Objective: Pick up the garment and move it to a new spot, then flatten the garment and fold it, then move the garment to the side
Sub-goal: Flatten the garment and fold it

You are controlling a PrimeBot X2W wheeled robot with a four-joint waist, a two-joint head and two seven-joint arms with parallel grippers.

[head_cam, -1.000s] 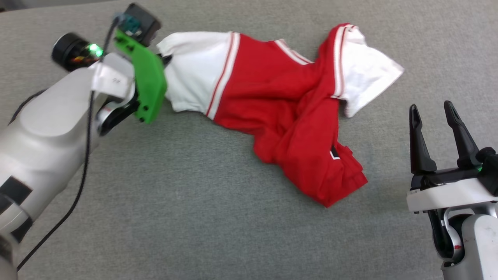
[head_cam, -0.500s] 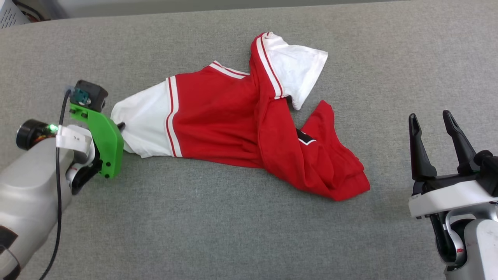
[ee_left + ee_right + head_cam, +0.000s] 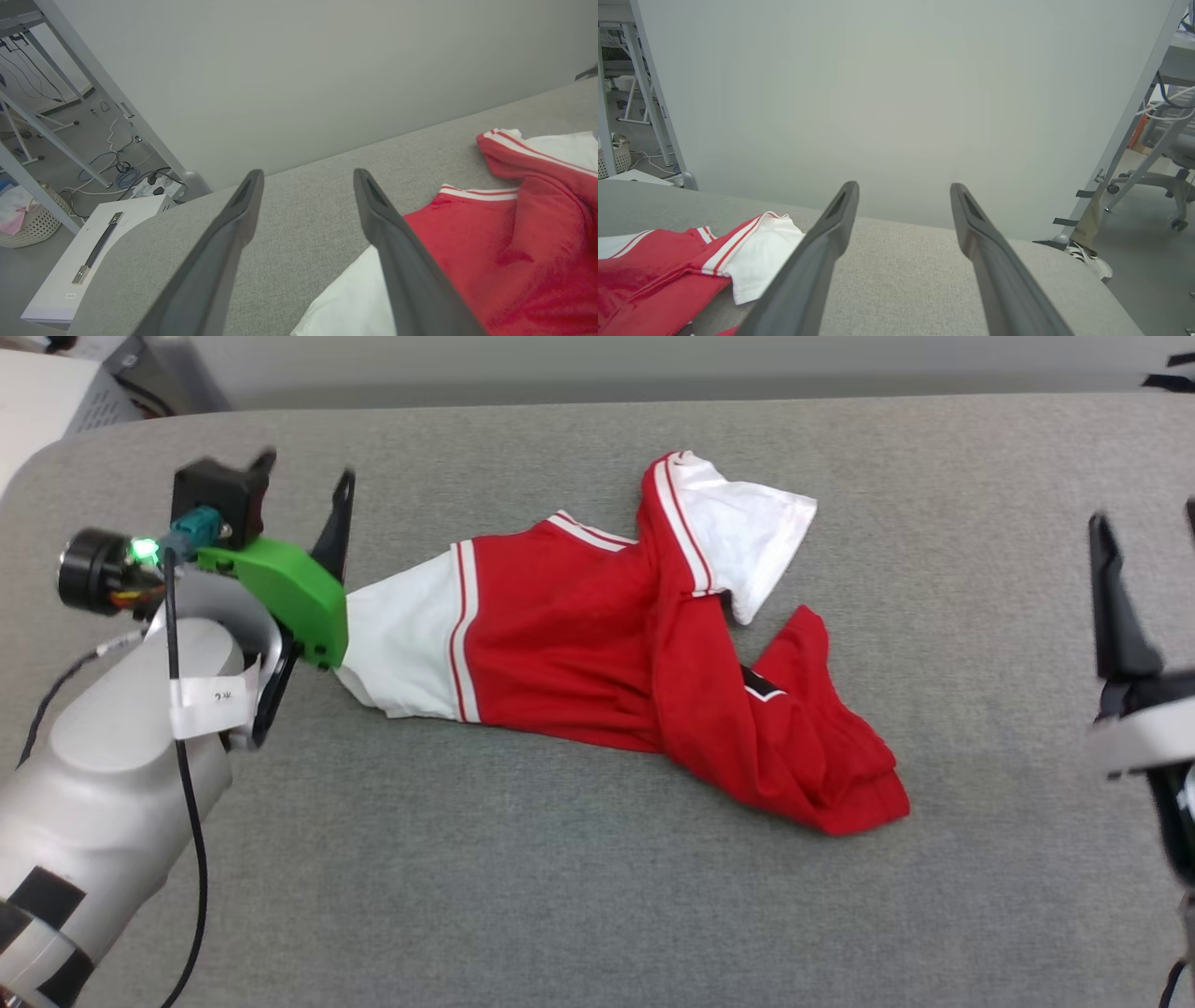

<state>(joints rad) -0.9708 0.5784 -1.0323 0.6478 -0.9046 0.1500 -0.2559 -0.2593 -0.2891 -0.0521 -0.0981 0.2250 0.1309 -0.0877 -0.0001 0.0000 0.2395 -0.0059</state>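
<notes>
Now the left gripper (image 3: 303, 490) has let go. Its jaws stand wide and empty, and the white sleeve (image 3: 401, 635) they held a moment ago lies just beside them. The T-shirt (image 3: 579, 644) rests crumpled on the grey bench (image 3: 467, 859), reaching toward the right gripper (image 3: 1146, 518), whose jaws are also wide and well apart from the cloth. The move looks finished, so flattening should come next.
</notes>
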